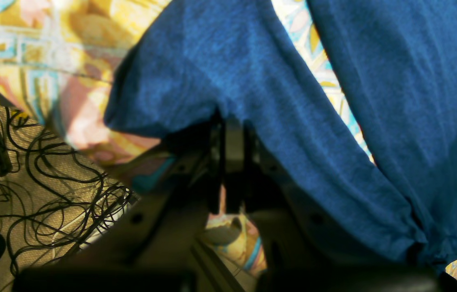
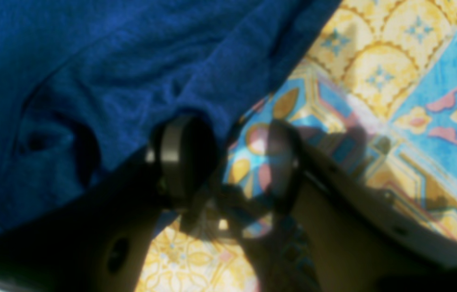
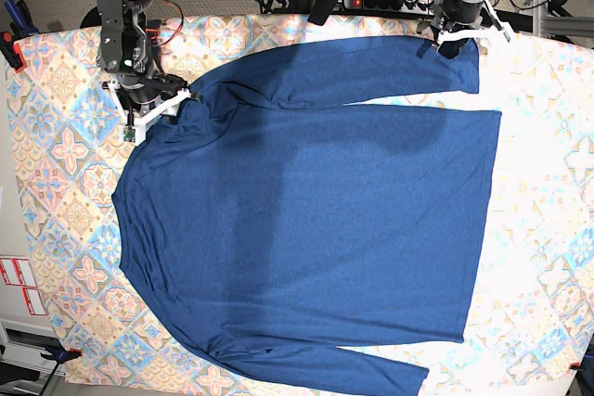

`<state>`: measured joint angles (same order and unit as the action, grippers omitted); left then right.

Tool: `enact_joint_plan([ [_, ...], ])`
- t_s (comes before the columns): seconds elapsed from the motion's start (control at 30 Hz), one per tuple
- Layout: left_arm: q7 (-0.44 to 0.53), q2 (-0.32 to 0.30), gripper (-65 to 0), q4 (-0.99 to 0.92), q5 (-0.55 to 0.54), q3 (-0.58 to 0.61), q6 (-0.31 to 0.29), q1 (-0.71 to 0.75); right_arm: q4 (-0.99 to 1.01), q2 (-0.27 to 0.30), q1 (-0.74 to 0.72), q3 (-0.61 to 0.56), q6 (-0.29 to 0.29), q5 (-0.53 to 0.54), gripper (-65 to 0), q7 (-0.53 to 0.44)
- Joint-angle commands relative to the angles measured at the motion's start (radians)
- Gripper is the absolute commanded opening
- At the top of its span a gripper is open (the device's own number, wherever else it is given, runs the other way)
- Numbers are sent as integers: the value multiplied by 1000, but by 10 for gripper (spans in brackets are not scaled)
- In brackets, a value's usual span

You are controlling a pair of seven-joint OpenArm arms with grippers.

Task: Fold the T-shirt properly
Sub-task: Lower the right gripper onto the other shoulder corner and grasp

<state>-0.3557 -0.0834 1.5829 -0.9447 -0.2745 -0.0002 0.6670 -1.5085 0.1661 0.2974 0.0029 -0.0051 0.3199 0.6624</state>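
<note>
**Shirt spread flat, cuff pinched at upper right**

Work surface: pastel patterned tablecloth (image 3: 65, 164) with tile motifs, covering the table; tangled black cables (image 1: 50, 182) on the floor at lower left of the left wrist view.

Large plain dark navy-blue long-sleeved knit T-shirt (image 3: 316, 210) spread flat across centre of base view, one sleeve along the top edge, the other along the bottom edge.

Left gripper (image 3: 461, 36), upper right of base view: clenched on the cuff end of the top sleeve.

Right gripper (image 3: 153, 104), upper left of base view: jaws part open, at the shoulder edge of the shirt, one finger (image 2: 180, 158) touching the fabric, the other over bare tablecloth.
</note>
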Motion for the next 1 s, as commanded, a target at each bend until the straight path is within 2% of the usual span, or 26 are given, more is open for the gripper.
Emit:
enact_joint_plan([
  [0.0, -13, -2, -650, 7, -4, 1, -4, 9, -16, 3, 6, 4, 1, 17, -368, 24],
  [0.2, -13, -2, -650, 7, -4, 1, -4, 9, -53, 10, 7, 4, 1, 157, -368, 24],
  [0.3, -13, -2, -650, 7, -4, 1, -4, 9, -51, 10, 7, 3, 1, 190, -368, 24],
  [0.8, -13, -2, -650, 7, -4, 1, -4, 9, 26, 8, 3, -4, 1, 193, -374, 24],
  [0.87, -13, -3, -650, 7, -4, 1, -4, 9, 33, 8, 3, -4, 1, 198, -420, 24],
  [0.97, -13, -5, -650, 7, -4, -1, -4, 7, 36, 8, 3, -1, 1, 198, -552, 24],
])
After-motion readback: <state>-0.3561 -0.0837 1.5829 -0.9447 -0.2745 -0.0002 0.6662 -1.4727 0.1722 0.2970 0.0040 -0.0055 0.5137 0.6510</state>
